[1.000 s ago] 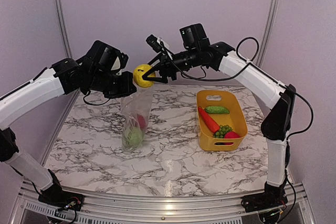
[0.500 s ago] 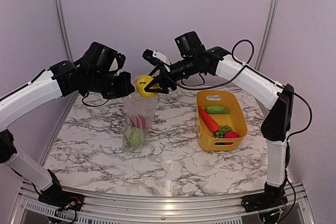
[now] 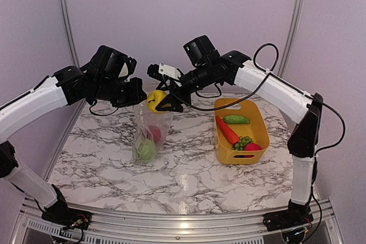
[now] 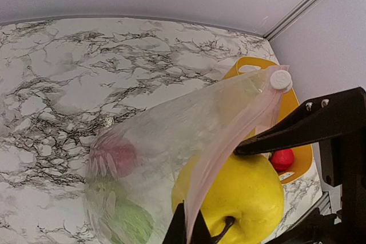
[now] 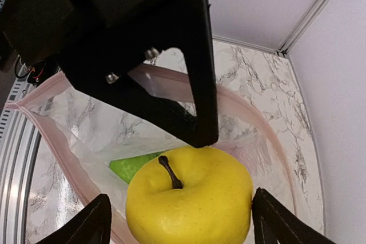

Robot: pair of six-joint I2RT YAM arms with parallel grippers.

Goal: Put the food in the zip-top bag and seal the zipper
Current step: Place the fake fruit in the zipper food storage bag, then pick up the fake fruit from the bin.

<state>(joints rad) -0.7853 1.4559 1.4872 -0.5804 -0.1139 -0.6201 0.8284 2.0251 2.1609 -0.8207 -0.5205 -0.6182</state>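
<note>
The clear zip-top bag [image 3: 150, 135] hangs upright over the table with a red fruit [image 3: 153, 134] and a green fruit [image 3: 146, 151] inside. My left gripper [image 3: 137, 98] is shut on the pale pink zipper strip [image 4: 229, 135] at the bag's mouth [image 4: 189, 230]. A yellow apple-shaped fruit [image 3: 154, 100] sits in the open mouth, ringed by the strip in the right wrist view [image 5: 189, 198]. My right gripper [image 5: 182, 215] stands with its jaws apart around it: one finger touches the fruit, and a gap shows at the other.
The yellow basket [image 3: 260, 121] stands to the right and holds a cucumber [image 3: 236, 119], a carrot [image 3: 227, 131], green grapes [image 3: 245, 141] and a red apple [image 3: 251, 147]. The left gripper's black body [image 5: 143, 55] fills the top of the right wrist view.
My right gripper has carried the yellow fruit down, from above the bag into its mouth. The left gripper has kept hold of the bag's strip.
</note>
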